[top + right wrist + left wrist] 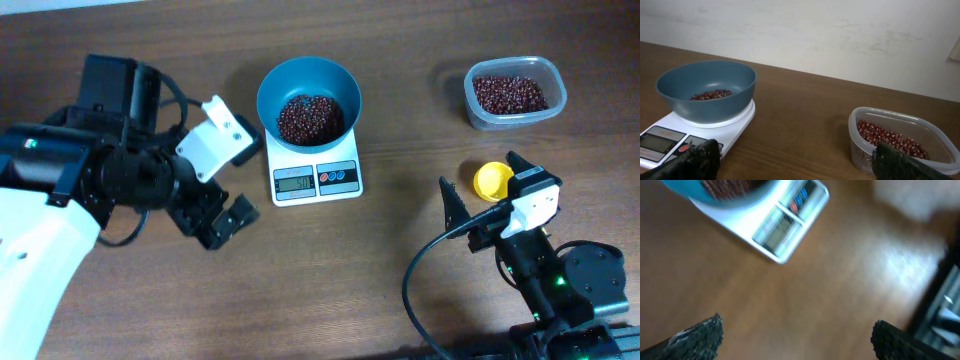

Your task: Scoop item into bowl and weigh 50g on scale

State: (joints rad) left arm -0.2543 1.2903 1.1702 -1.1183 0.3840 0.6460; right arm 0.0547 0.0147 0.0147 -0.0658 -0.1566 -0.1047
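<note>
The light-blue bowl stands on the white scale and holds a pile of red-brown beans. The scale's grey display is lit, its digits small but readable. It also shows in the left wrist view and the right wrist view, with the bowl. My left gripper is open and empty, left of the scale. My right gripper is open and empty, at the front right. Its fingers frame the table between the scale and a tub of beans in the right wrist view.
A clear plastic tub with more beans stands at the back right and shows in the right wrist view. A small yellow scoop lies on the table just beside my right gripper. A black cable loops by the right arm.
</note>
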